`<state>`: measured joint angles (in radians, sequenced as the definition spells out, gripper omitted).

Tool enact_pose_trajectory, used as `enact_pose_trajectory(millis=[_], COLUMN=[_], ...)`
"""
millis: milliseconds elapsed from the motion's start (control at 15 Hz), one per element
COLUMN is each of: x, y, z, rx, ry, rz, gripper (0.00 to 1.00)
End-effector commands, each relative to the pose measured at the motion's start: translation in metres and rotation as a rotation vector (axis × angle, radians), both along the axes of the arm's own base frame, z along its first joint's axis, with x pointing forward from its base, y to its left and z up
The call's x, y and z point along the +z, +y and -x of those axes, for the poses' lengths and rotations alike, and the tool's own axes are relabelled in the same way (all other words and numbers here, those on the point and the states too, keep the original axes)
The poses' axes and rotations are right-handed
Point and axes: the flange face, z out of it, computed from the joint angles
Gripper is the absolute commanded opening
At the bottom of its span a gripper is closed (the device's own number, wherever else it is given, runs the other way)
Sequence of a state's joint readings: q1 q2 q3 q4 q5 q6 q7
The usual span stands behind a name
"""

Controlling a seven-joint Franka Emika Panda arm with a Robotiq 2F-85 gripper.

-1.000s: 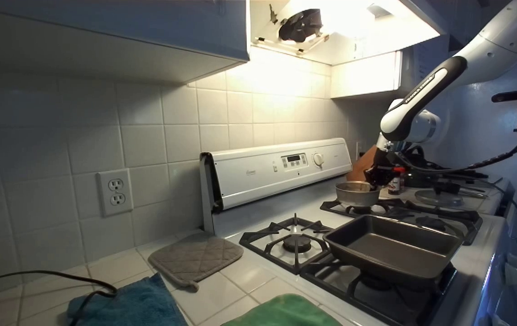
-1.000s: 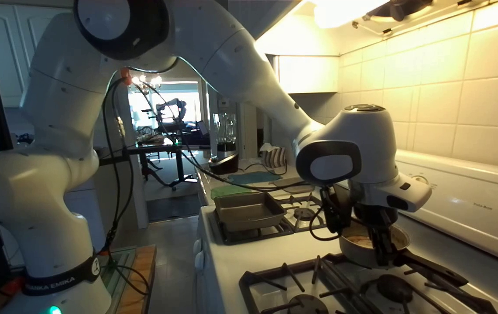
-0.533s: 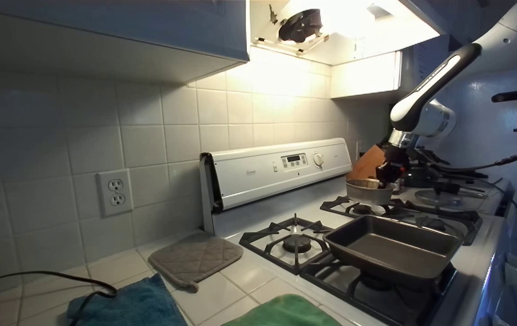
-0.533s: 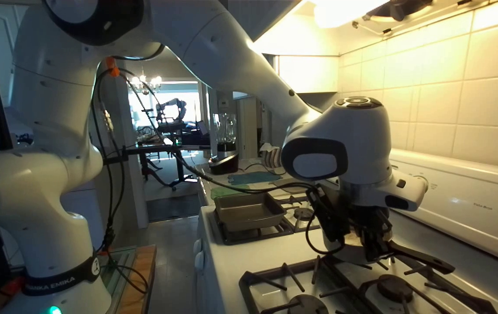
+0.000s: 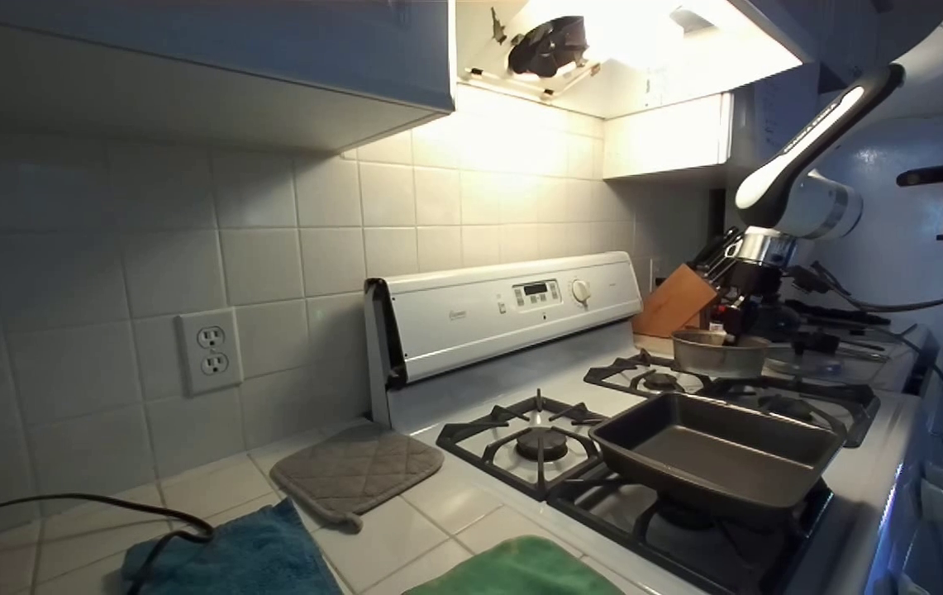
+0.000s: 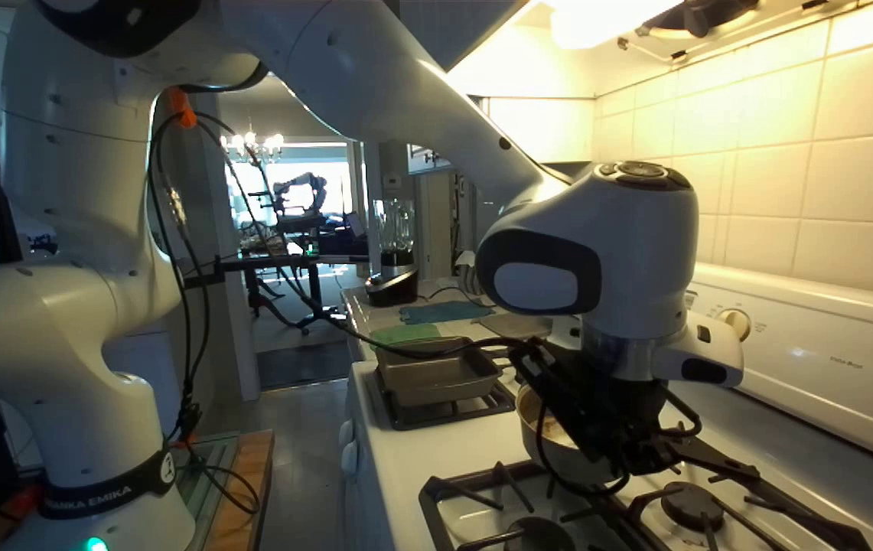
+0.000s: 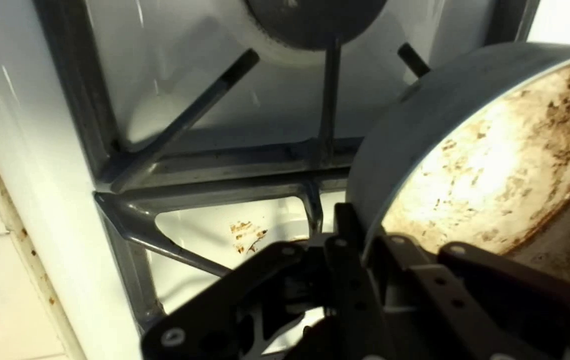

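A grey metal pot (image 5: 719, 357) with a browned, stained inside shows in both exterior views (image 6: 551, 453). My gripper (image 7: 364, 235) is shut on the pot's rim, with one finger outside the wall and one inside. In the wrist view the pot (image 7: 429, 120) fills the right side, over the stove grate (image 7: 225, 160). It sits at or just above the grates; I cannot tell if it touches them. My gripper (image 5: 733, 330) points down at the pot's edge. A dark pot handle (image 6: 719, 461) reaches out beside the gripper, partly hidden by it.
A dark rectangular baking pan (image 5: 719, 454) stands on the front burner grate. A wooden knife block (image 5: 678, 299) and a clear lid (image 5: 797, 361) are past the stove. A grey pot holder (image 5: 359, 473), blue towel (image 5: 248, 554) and green cloth (image 5: 521, 570) lie on the counter.
My gripper and the pot have moved together away from the stove's back panel, toward its front edge. The back burner now shows. The baking pan has not moved.
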<state>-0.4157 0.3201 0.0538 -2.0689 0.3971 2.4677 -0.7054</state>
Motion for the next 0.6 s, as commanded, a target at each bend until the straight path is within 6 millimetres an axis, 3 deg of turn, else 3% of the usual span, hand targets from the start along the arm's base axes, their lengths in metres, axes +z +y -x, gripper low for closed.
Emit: enact_pose_trajectory(millis=[0, 533], x=[0.015, 0.012], y=[-0.015, -0.045], z=[0.023, 0.053], rx=[0.108, 0.229], ry=[0.019, -0.004], rz=[0.0, 0.078], gripper=[0.01, 0.01])
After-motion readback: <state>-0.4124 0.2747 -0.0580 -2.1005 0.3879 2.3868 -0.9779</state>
